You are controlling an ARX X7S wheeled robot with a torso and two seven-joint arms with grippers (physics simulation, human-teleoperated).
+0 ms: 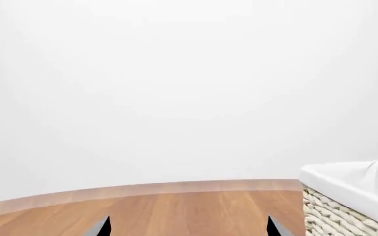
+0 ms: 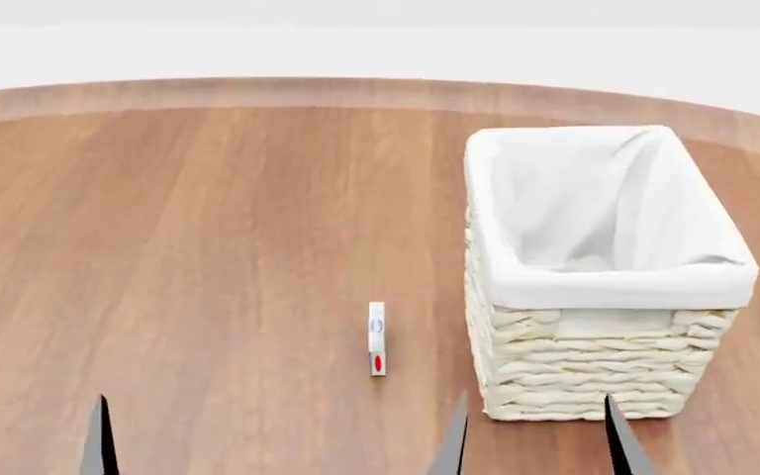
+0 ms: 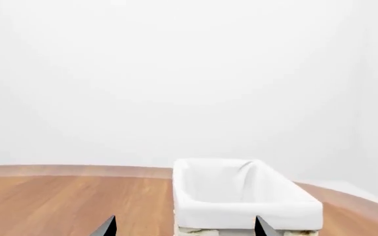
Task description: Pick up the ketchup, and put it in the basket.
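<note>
The basket (image 2: 609, 277) sits on the wooden table (image 2: 195, 257), a big cream wicker box with its white cloth liner (image 2: 578, 198) folded over the rim. From the head view I look straight down into it, and the liner is all that shows inside.

Just beside the basket, on the side toward the table's middle, lies the ketchup, a small white item (image 2: 376, 338) with a red mark at its near end and a bluish mark further up. It lies flat on the wood, clear of the wicker wall, not touching it.

The ketchup shows in the head view, so I can tell where it is.

Down at the near edge from the basket, dark fingertips poke into sight. The right gripper (image 2: 538, 440) has its two tips spread wide, one at each side of the basket's near wall, with nothing between them. In the right wrist view the same gripper (image 3: 185, 227) is parted, the basket (image 3: 245, 196) straight ahead of it.

The left gripper (image 1: 187, 226) hangs well off from the basket, on the far side of the ketchup. Its tips are likewise apart with nothing between them, and the basket's corner (image 1: 353, 196) shows at the edge of the left wrist view.
</note>
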